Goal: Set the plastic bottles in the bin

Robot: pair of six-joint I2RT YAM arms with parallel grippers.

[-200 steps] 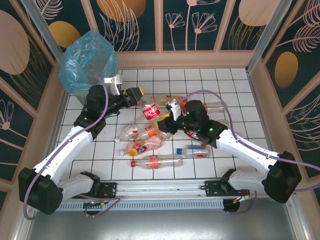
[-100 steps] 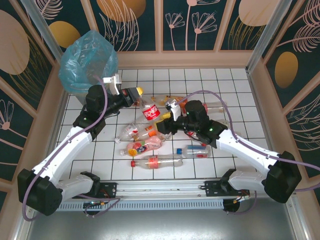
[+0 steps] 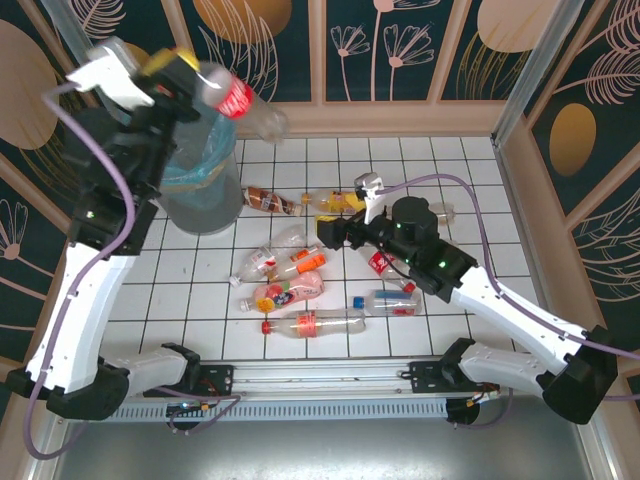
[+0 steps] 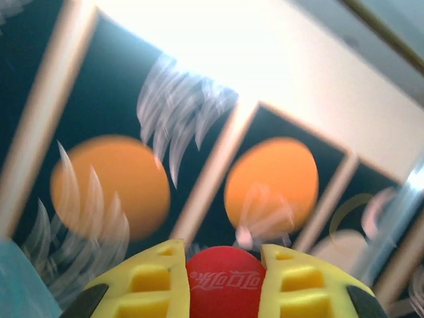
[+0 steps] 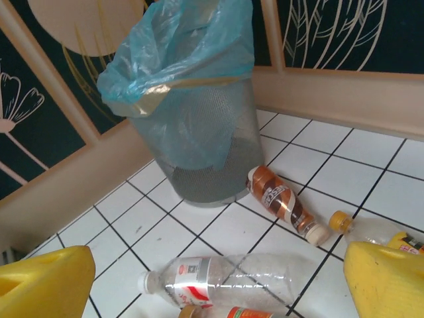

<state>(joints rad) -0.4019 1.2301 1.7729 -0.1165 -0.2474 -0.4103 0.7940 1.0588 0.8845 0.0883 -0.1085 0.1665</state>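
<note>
Red-labelled bottle [image 3: 238, 102], clamped in left fingers [image 4: 149, 285], lies roughly level high over the bin [image 3: 200, 205]; right fingers [image 5: 381, 278] wide, empty.

The left arm [image 3: 85, 270] stands raised high, the left gripper [image 3: 190, 72] clamped on 1 bottle [image 3: 240, 100]. The right arm [image 3: 500, 300] stretches low and forward with its elbow bent, the right gripper [image 5: 218, 278] with its jaws spread wide.

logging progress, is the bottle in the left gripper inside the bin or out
Out. The left gripper holds the red-labelled bottle up in the air, higher than the bin, not inside it.
</note>
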